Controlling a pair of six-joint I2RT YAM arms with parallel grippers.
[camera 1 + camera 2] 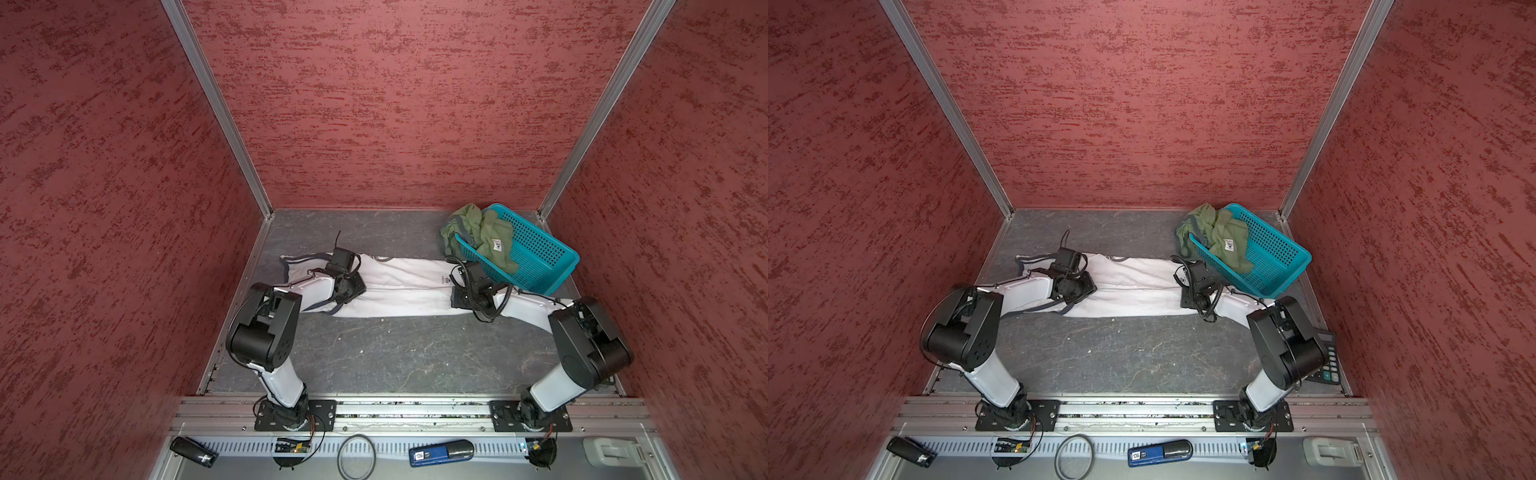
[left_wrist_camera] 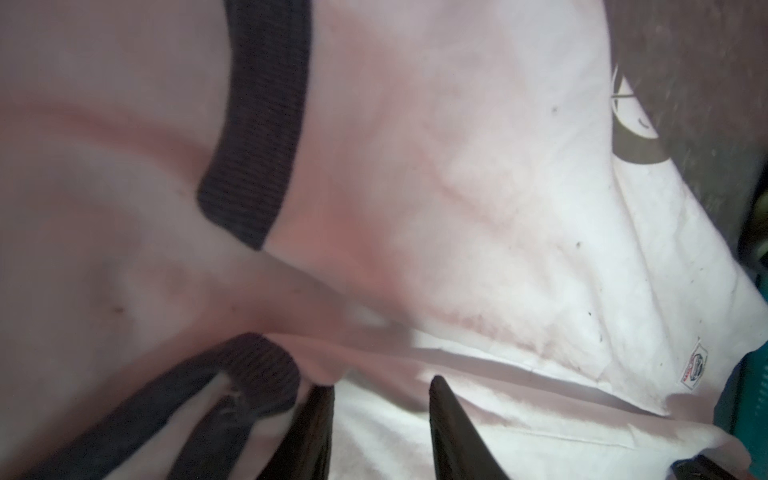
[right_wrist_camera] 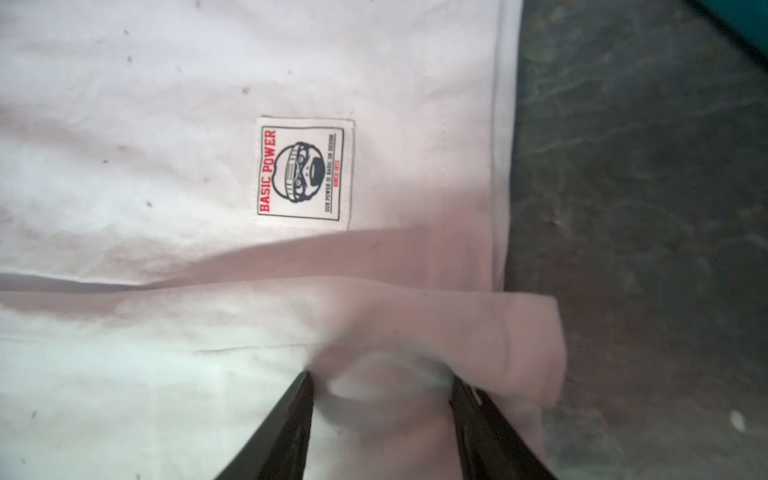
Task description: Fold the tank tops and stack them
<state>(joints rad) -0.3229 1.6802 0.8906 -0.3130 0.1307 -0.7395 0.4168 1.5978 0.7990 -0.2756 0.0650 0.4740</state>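
Right gripper [image 3: 380,380] is part open at the hem of the white, dark-trimmed cloth tank top [image 1: 399,286]; whether left gripper [image 2: 380,384] grips, I cannot tell. Best lift both ends level; lay edges flush.

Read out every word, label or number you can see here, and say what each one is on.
"BASIC POWER": red letters on the sewn patch of the white tank top.
Fine print on that patch: too small to read.
The label on the olive tank top in the basket: too small.
The sticker on the blue device at the front: blurred.
Keys of the calculator: too small.
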